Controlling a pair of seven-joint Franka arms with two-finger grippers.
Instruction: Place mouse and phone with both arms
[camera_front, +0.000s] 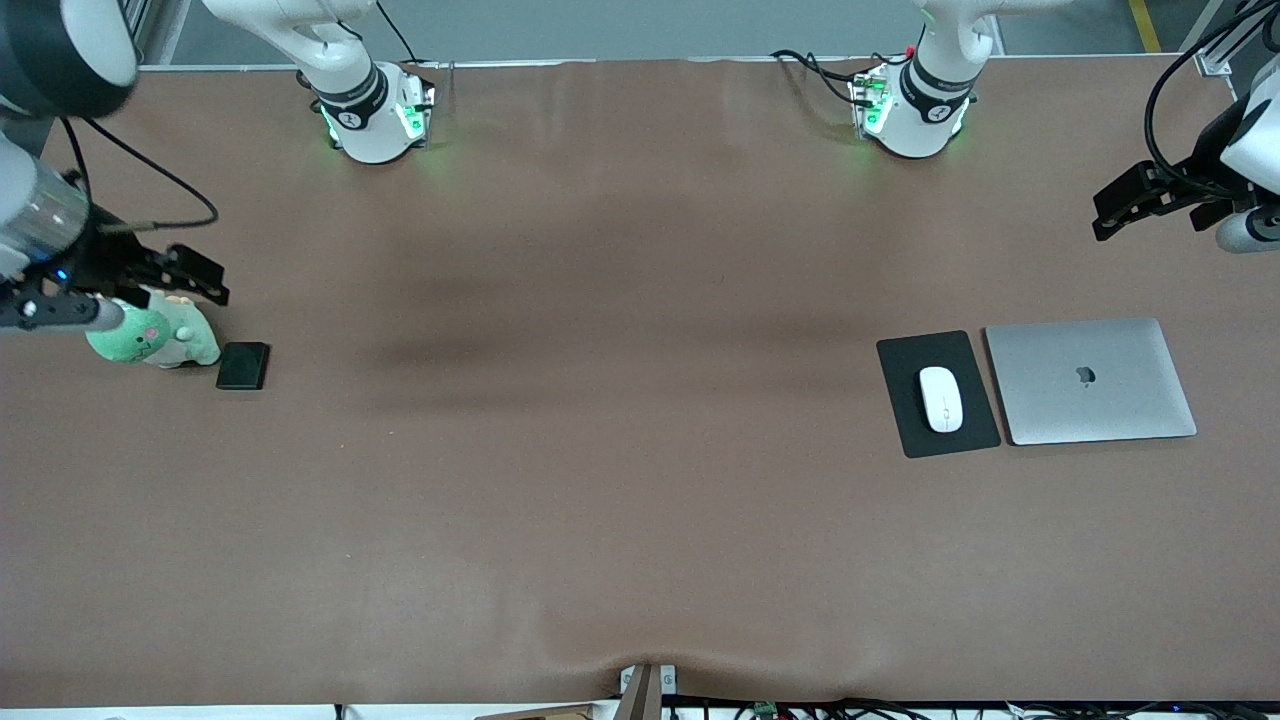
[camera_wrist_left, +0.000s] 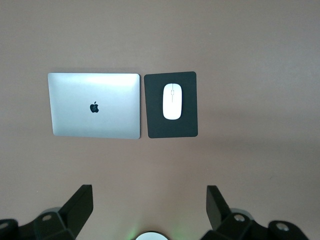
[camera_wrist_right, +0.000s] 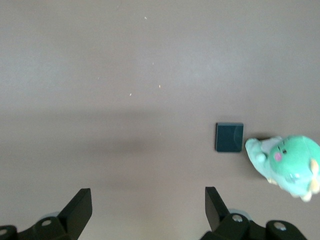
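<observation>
Where the mouse (camera_front: 940, 399) rests — Apple-logo laptop (camera_front: 1090, 381) beside.

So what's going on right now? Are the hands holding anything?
Left hand and right hand open, empty, up in the air. Mouse on its pad; phone beside green plush. Nothing blocking.

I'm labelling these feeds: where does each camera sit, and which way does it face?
Front view: high across the brown table, facing both arm bases; right gripper, left gripper.
Left wrist view: looks down past open jaws at the white oval mouse on the black mouse pad, silver laptop.
Right wrist view: down past open jaws at the small black phone, green plush toy.
Front shares all four.
</observation>
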